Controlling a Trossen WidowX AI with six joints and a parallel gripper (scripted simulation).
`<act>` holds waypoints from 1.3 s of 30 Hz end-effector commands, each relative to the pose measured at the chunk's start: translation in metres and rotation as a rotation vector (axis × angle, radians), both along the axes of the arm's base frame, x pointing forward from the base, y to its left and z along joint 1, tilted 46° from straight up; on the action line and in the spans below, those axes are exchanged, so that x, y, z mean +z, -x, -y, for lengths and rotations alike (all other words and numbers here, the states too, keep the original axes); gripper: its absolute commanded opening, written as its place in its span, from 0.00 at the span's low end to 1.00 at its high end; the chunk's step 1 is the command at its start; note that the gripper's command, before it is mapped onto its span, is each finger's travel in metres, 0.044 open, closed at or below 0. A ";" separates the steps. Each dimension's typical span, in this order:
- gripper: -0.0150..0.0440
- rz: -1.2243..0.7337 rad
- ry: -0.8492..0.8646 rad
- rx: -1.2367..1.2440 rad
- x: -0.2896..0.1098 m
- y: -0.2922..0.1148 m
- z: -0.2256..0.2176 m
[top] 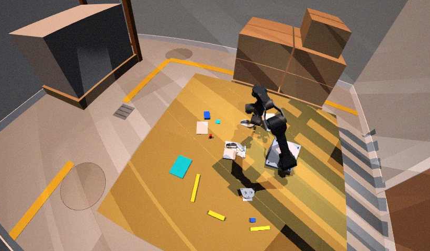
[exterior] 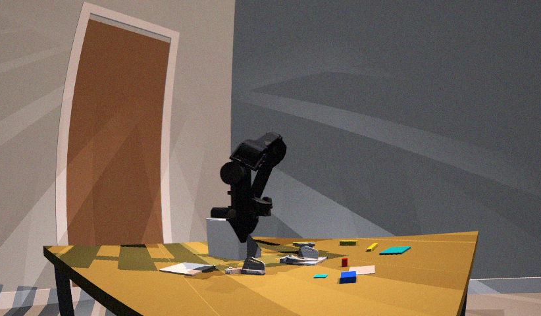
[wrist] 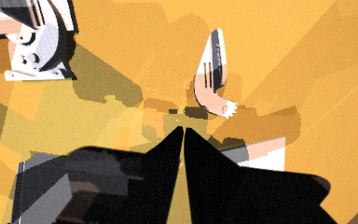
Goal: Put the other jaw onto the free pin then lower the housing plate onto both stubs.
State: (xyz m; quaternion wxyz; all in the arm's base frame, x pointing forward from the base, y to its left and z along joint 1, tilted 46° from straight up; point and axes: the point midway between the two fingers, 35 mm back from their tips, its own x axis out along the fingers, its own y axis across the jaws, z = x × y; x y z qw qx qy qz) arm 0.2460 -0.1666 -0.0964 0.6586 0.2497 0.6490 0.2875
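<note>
The free jaw [top: 246,123] [exterior: 254,266] [wrist: 205,93] is pale with a dark pad and small gear teeth, and lies on the table. My gripper [exterior: 243,240] [wrist: 183,132] is shut with nothing between its fingertips. It hangs above the table beside the free jaw, apart from it. The pale base [top: 226,155] [exterior: 316,261] [wrist: 15,75] carries the mounted jaw [top: 232,145] [exterior: 309,254]; the wrist view cuts it off at the upper left. The free pin is too small to tell clearly. The grey housing plate [top: 247,193] lies apart, with two round marks.
A white flat square [top: 269,117] [exterior: 185,268] [wrist: 274,155] lies beside the free jaw. A blue block [top: 206,115] [exterior: 347,277], a red block [top: 210,136] [exterior: 344,262], a cyan plate [top: 180,166] [exterior: 394,250] and yellow bars [top: 195,187] [top: 216,215] lie farther off.
</note>
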 end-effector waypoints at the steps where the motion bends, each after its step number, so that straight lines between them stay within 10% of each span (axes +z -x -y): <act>1: 0.39 0.000 0.000 0.000 0.000 0.000 0.000; 15: 1.00 0.000 0.000 0.000 0.000 0.000 0.000; 39: 1.00 0.000 0.000 0.000 0.000 0.000 0.000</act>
